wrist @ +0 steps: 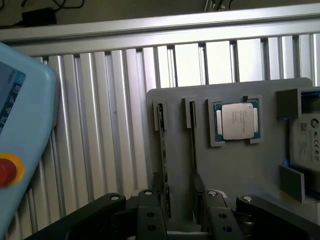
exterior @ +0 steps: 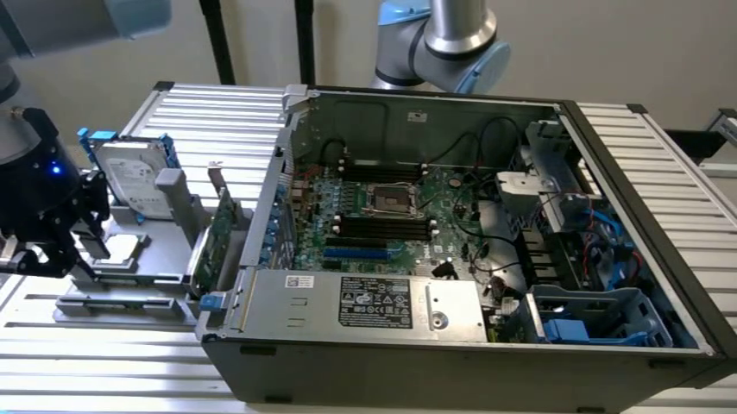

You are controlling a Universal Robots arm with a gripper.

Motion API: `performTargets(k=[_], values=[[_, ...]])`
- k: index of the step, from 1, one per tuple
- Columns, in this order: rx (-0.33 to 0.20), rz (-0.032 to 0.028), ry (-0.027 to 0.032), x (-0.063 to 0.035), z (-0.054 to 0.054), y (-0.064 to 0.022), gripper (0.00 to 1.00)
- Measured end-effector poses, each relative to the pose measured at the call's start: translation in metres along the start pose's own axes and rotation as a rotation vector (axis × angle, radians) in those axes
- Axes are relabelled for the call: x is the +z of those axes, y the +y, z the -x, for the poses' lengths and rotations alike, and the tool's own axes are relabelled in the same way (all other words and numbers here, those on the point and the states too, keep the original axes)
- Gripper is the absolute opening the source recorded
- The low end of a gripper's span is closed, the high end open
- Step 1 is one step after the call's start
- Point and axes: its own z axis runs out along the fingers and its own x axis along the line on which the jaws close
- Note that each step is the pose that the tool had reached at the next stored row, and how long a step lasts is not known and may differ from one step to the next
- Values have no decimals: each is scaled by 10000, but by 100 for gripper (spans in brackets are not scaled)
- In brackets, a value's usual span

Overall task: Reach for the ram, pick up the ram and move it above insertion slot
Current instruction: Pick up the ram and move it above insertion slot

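Fingers (wrist: 149, 216) part open, holding nothing, low over the grey holder (wrist: 235, 175). Ram (wrist: 163, 150) stands on edge in its slot just ahead, untouched, probably kept upright so its faces can be pinched. CPU (wrist: 235, 120) sits beyond, and the slatted bench (wrist: 100, 125) behind.

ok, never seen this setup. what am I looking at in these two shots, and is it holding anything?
It is one robot arm with a two-finger gripper. The exterior view comes from a camera off the arm: an open computer case with its motherboard lies on a slatted metal table, and a grey holder sits beside it at that view's left. The wrist view rides on the arm and looks past the fingers at that holder: two thin ram sticks on edge in slots, a processor chip, a hard drive. The gripper is open, close over the sticks, holding nothing.
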Motion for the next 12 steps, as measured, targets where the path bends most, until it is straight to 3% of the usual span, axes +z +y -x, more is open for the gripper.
performTargets(k=[12], values=[[-161,0,5,219,-38,-13,36]])
